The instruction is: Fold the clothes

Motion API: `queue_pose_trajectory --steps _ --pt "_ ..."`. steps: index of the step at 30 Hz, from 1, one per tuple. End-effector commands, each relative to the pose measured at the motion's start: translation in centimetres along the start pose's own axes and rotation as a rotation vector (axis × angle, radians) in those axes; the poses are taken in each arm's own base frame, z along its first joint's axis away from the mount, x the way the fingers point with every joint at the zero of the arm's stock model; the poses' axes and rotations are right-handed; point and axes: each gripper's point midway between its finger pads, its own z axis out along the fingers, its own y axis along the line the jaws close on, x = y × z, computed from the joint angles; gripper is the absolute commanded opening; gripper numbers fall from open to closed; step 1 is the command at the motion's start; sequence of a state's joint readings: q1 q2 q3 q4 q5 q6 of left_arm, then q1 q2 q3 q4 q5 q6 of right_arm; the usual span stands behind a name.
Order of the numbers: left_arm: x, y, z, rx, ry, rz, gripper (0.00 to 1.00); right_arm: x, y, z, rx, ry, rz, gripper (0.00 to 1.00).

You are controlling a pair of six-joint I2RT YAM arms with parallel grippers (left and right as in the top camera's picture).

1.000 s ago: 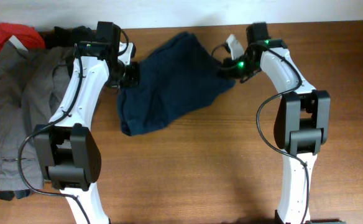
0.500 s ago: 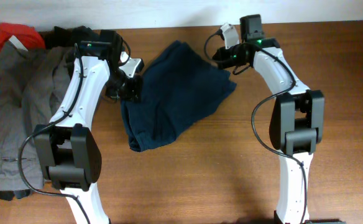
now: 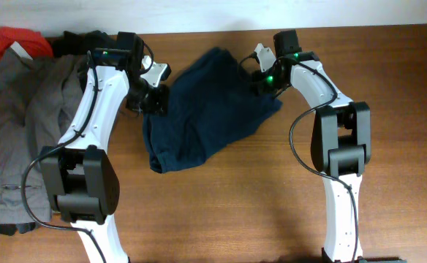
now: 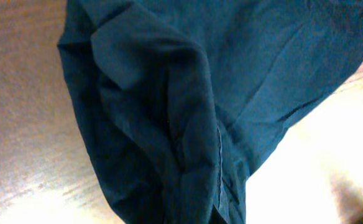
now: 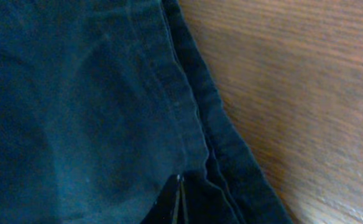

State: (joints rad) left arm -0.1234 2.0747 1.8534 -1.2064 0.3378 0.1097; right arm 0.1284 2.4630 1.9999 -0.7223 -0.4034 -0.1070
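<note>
The navy shorts (image 3: pixel 206 109) lie crumpled and skewed on the wooden table between both arms. My left gripper (image 3: pixel 153 96) sits at their upper left edge, shut on a bunch of the cloth. In the left wrist view the navy shorts (image 4: pixel 188 106) drape away from the bottom edge and hide the fingers. My right gripper (image 3: pixel 260 74) rests over the upper right part of the shorts. Its gripper tips (image 5: pixel 178 196) are shut together against the navy shorts (image 5: pixel 82 112), just inside the stitched hem (image 5: pixel 197 118); no cloth shows between them.
Grey trousers (image 3: pixel 20 131) lie spread along the table's left side. A black garment (image 3: pixel 78 40) and a small red piece (image 3: pixel 20 40) sit at the back left corner. The table's far edge (image 3: pixel 389 26) runs close behind both grippers.
The right gripper came down on the shorts' upper right part. The left gripper shifted slightly right with its cloth, and the shorts' lower corner slid toward me.
</note>
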Motion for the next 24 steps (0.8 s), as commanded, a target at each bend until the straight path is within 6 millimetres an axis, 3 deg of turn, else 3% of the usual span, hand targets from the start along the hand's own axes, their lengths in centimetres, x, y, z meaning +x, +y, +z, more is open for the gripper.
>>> queue_pose_trajectory --steps 1,8,15,19,24 --pt "-1.7 -0.8 -1.6 0.005 -0.083 0.050 0.00 2.1 -1.8 0.3 0.126 0.090 0.063 0.04" --pt "-4.9 1.5 -2.2 -0.133 -0.209 0.034 0.00 7.5 -2.9 -1.1 0.223 0.293 0.260 0.04" --pt "-9.0 4.5 -4.1 -0.307 -0.395 -0.025 0.00 10.8 -2.1 -2.4 0.241 0.428 0.390 0.04" --pt "-10.1 4.7 -4.4 -0.320 -0.441 -0.024 0.00 11.0 -1.4 -2.8 0.228 0.444 0.396 0.04" --pt "-9.9 4.6 -4.1 -0.318 -0.428 -0.023 0.00 8.8 0.1 -3.9 0.152 0.377 0.357 0.04"
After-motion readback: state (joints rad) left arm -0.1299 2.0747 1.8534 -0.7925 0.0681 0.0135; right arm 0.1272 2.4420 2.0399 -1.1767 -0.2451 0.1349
